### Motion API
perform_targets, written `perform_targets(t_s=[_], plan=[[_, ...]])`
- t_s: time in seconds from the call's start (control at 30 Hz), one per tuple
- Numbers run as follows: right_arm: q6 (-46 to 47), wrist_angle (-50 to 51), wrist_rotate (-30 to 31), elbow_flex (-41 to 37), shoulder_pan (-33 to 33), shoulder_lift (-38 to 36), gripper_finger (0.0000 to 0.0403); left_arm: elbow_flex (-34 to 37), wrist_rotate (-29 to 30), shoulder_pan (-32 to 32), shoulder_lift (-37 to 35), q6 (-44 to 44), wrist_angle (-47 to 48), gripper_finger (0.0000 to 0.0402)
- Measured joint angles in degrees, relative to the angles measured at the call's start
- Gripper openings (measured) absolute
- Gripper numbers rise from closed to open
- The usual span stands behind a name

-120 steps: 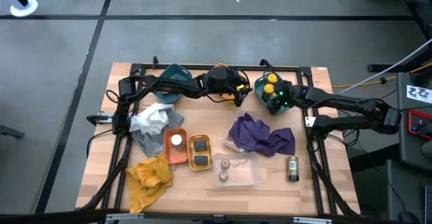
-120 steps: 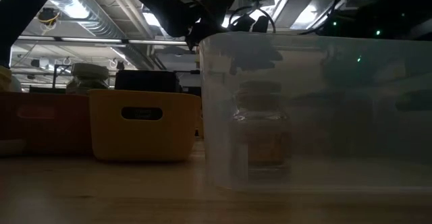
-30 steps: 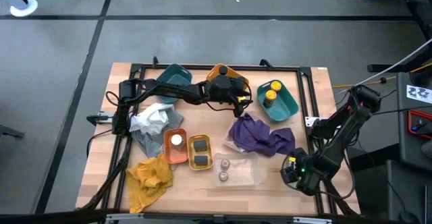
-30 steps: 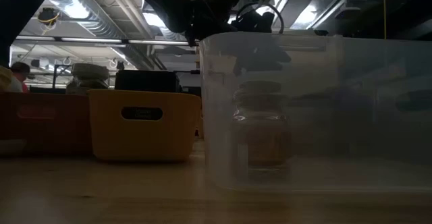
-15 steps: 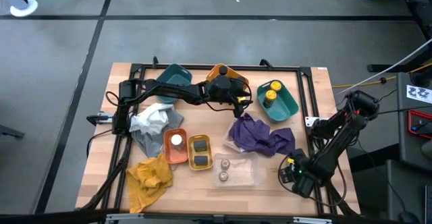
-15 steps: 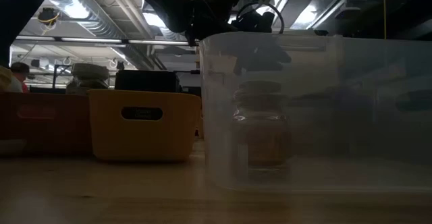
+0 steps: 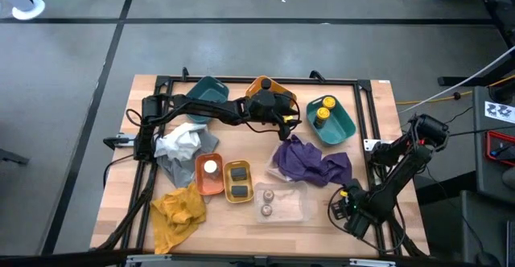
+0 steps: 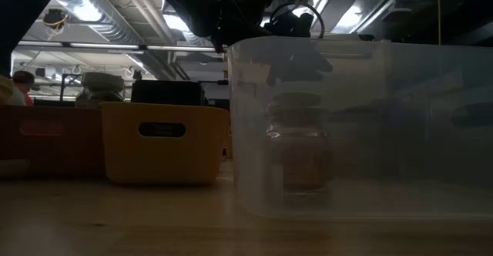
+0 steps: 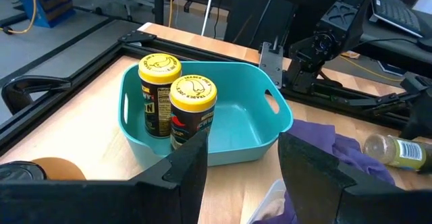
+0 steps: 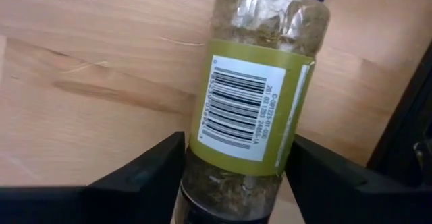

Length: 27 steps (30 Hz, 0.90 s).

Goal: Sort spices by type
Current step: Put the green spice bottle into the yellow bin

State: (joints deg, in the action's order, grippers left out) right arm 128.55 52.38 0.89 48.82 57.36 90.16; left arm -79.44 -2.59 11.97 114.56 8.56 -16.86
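A spice jar (image 10: 253, 89) with a green label lies on its side on the bare wood near the table's right near corner, its glass bottom toward the purple cloth (image 7: 314, 161). My right gripper (image 7: 350, 208) points down over it, one finger on each side. My left gripper (image 9: 239, 163) hangs open and holding nothing over the far middle of the table, facing the teal tray (image 9: 270, 102), which holds two yellow-lidded jars (image 9: 177, 106). The green-label jar (image 9: 395, 150) also shows in the left wrist view. My right gripper has the jar between its two fingers (image 10: 145, 173), which lie flush against its two sides. They sit on the part below the label (image 10: 233, 183), toward the end away from the purple cloth. The fingers come from above, across the jar. The jar lies on the table.
At the near middle stand an orange tray (image 7: 201, 178) with a white-lidded jar, a yellow tray (image 7: 238, 180) with two dark tins and a clear box (image 7: 299, 211) with two pale-lidded jars. A yellow cloth (image 7: 179, 211) and a grey-white cloth (image 7: 181, 146) lie at the left. The metal frame rail (image 7: 376, 203) runs beside the jar.
My right gripper has come across the table and down over the lying jar near the right near corner. The jar has stayed where it lay.
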Motion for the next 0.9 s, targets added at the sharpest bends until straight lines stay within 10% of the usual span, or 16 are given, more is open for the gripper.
perform_targets(t_s=[0.27,0.9], plan=[[-1.78,0.23,4.26,0.01,-0.2,-0.34,0.017,0.0,-1.58,-0.74,0.0,-2.62,-0.07,0.0166],[-29.78,-0.11,21.16,-0.02,-12.15,-17.79,0.017,-0.02,-6.41,-9.71,0.0,-25.74,-0.26,0.0166]])
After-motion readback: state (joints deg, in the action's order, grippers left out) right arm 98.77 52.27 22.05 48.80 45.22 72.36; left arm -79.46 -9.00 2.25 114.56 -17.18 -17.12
